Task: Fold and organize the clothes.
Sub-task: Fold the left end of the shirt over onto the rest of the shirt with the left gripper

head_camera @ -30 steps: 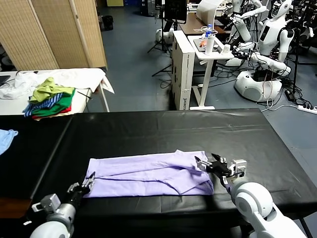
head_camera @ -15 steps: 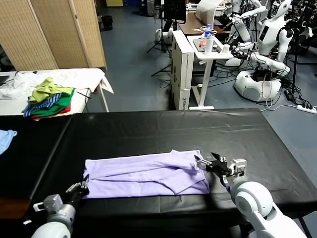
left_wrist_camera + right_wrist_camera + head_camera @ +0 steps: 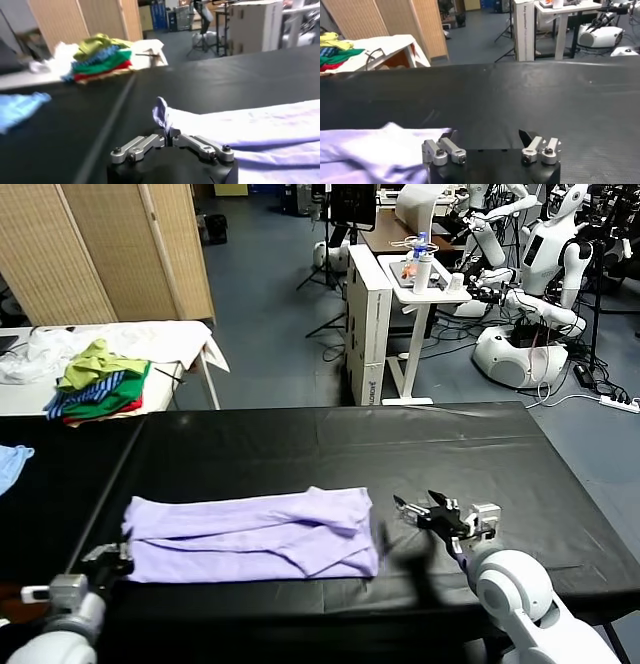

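The clothes, a pale lavender T-shirt [image 3: 250, 534], lie folded lengthwise into a long band near the front of the black table [image 3: 330, 444]. My left gripper [image 3: 118, 556] is shut on the band's left corner; in the left wrist view that pinched corner [image 3: 162, 114] sticks up between the fingers of the left gripper [image 3: 168, 136]. To the right of the shirt my right gripper [image 3: 415, 512] stands open just past its right end, holding nothing. The right wrist view shows the right gripper [image 3: 488, 135] wide apart over bare table, with the shirt [image 3: 375, 152] off to one side.
A pile of green, yellow and striped clothes [image 3: 98, 381] sits on a white table at the back left. A light blue cloth [image 3: 12, 461] lies at the black table's left edge. Beyond the table stand a white stand [image 3: 400, 304] and other robots.
My left gripper has closed on the shirt's left corner and dragged the whole shirt to the left. The shirt's right end has slid away from the open right gripper, which stayed put.
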### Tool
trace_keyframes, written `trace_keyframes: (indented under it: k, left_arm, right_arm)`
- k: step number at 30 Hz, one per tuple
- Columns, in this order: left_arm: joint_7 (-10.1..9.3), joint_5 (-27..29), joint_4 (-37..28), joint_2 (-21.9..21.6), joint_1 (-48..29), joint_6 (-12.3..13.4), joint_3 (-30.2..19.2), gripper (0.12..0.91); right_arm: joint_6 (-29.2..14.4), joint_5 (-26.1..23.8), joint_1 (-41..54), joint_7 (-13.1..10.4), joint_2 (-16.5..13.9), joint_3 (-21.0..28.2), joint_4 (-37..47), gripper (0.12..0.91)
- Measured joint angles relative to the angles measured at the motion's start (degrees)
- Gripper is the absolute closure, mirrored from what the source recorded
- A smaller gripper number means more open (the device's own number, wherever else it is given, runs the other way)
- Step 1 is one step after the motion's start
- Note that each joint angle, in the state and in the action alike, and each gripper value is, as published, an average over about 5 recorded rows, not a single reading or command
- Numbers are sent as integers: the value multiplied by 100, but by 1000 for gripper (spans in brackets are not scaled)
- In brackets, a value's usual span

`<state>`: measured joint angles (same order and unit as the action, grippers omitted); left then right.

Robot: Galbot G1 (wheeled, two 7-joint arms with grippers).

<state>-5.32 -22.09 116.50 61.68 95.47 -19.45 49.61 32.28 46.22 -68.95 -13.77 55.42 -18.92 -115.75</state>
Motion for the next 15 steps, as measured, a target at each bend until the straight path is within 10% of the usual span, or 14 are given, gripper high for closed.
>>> trace_keyframes:
  k: [15]
  left_arm:
    - [-588, -566, 971, 294, -97, -484, -497, 846]
  right_arm:
    - [-112, -221, -260, 67, 85, -180, 3, 118]
